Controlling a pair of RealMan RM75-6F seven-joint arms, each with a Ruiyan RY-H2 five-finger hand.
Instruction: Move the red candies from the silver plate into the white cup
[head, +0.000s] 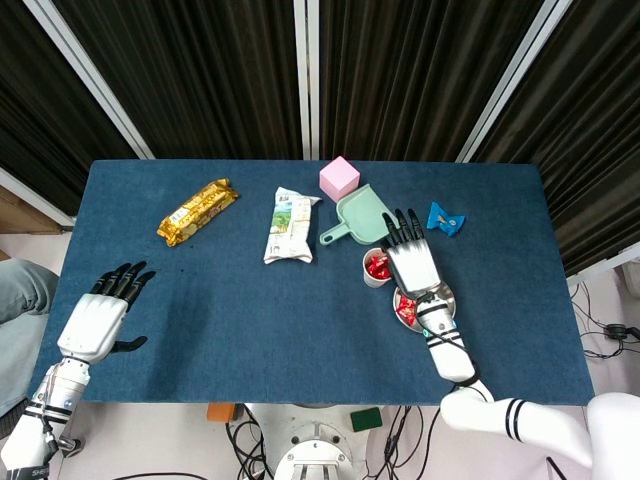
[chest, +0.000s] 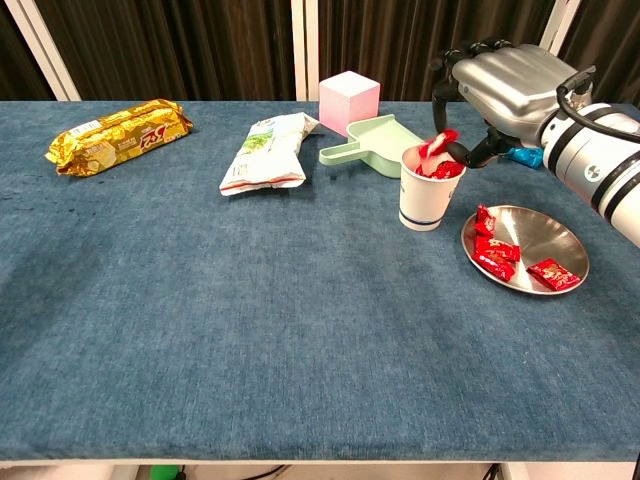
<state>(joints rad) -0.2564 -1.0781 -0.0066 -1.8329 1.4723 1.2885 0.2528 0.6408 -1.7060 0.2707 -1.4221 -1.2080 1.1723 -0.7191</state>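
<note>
1. Red candies: four on the silver plate (chest: 562, 243), at (chest: 485, 220), (chest: 497, 257) and (chest: 552, 273); one pinched over the cup (chest: 440, 143); those inside the cup cannot be counted.
2. One white cup (chest: 424, 200).
3. One gold snack pack (chest: 118, 133).
4. One white snack bag (chest: 268, 151).
5. One pink cube (chest: 349, 98).
6. One green dustpan (chest: 368, 144).
7. One blue wrapped candy (head: 445, 219).
8. Two hands: left (head: 97, 322), right (chest: 500, 85).

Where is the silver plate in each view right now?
Head view: silver plate right of centre, partly under the right robot hand.
Chest view: silver plate at right, uncovered, holding red candies.
Shared landmark: the white cup, just left of the plate in both.
</note>
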